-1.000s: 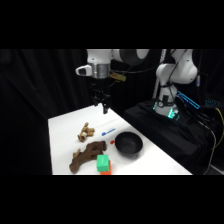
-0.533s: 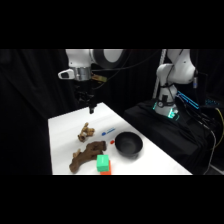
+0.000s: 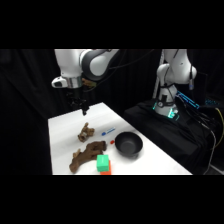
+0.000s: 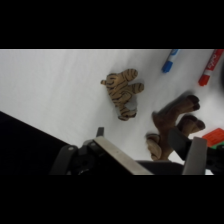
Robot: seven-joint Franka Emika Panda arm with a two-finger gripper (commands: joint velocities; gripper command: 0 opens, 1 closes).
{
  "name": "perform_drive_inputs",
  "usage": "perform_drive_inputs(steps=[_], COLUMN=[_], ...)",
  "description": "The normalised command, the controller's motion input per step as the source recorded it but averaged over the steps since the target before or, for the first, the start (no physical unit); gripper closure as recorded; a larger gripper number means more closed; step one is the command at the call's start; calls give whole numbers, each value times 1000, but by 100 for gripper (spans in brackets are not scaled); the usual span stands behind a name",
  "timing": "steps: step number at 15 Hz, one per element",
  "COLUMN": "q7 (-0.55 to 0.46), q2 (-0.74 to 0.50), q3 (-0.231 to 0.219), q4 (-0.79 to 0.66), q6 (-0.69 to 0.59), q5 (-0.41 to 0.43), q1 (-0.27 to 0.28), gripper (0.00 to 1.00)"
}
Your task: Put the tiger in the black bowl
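The tiger [image 3: 86, 132] is a small tan toy with brown stripes, lying on the white table [image 3: 65, 125] left of centre. In the wrist view the tiger [image 4: 122, 91] lies on its side just ahead of the fingers. My gripper [image 3: 82, 107] hangs well above and behind the tiger, not touching it. In the wrist view the gripper [image 4: 142, 142] is open, with nothing between its fingers. The black bowl [image 3: 128, 145] stands empty to the right of the tiger, near the table's right edge.
A longer dark brown figure [image 3: 87, 154] lies in front of the tiger, also visible as the brown figure [image 4: 175, 120] in the wrist view. A green block [image 3: 103, 163] sits near the front edge. A blue marker [image 3: 107, 132] and a red marker [image 4: 211, 67] lie between tiger and bowl.
The arm has swung left from above the table's middle, and the gripper has come down slightly, so that it hangs well above and behind the tiger. The objects on the table have not moved.
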Motion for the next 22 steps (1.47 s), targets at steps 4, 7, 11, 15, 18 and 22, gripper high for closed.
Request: perform_drive_inputs(steps=[4, 7, 11, 15, 18, 22], q7=[-112, 46, -23, -110, -127, -206], q2=[256, 110, 368, 432, 391, 378], q3=[15, 25, 30, 37, 6, 66], q4=[257, 73, 275, 408, 433, 439], q6=[9, 55, 141, 147, 111, -40], q5=[-112, -58, -81, -110, -161, -81], q1=[-36, -13, -43, -89, -85, -114], gripper=[0, 0, 0, 0, 0, 0])
